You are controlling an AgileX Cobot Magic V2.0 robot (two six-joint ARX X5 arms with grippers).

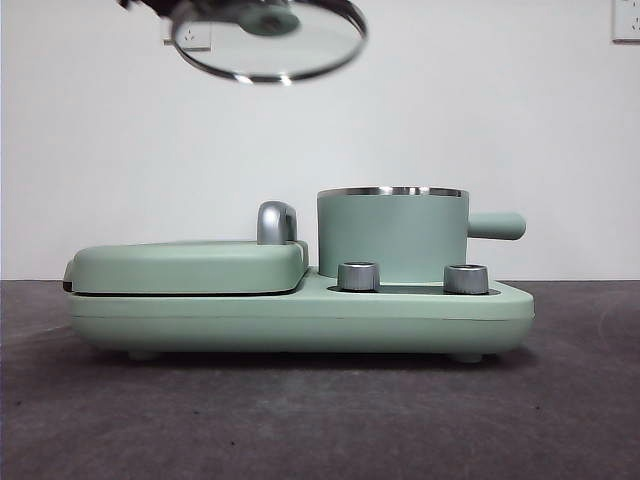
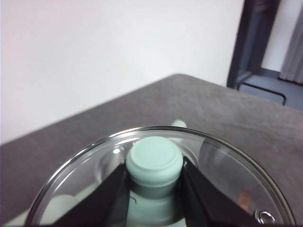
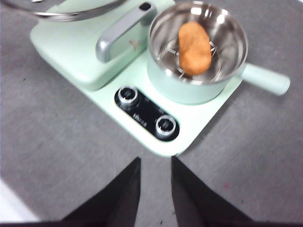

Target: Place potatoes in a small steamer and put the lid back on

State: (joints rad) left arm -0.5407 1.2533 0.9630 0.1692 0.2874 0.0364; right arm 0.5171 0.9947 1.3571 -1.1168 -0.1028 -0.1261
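The clear glass lid [image 1: 268,45] hangs tilted high above the appliance, over the griddle side and left of the small steamer [image 1: 392,235]. My left gripper [image 2: 155,172] is shut on the lid's mint-green knob [image 2: 155,161], one black jaw on each side. The potato [image 3: 194,47], orange-brown and oblong, lies inside the steamer [image 3: 199,90] on its steel rack. My right gripper [image 3: 155,163] hovers nearly closed above the grey table in front of the appliance, holding nothing. An edge of the lid [image 3: 61,12] shows in the right wrist view.
The steamer sits on a mint-green base [image 1: 300,320] beside a flat griddle cover [image 1: 190,265] with a chrome handle [image 1: 277,222]. Two steel dials [image 1: 359,276] [image 1: 466,278] face the front. The steamer's stubby handle [image 1: 497,225] sticks out to the right.
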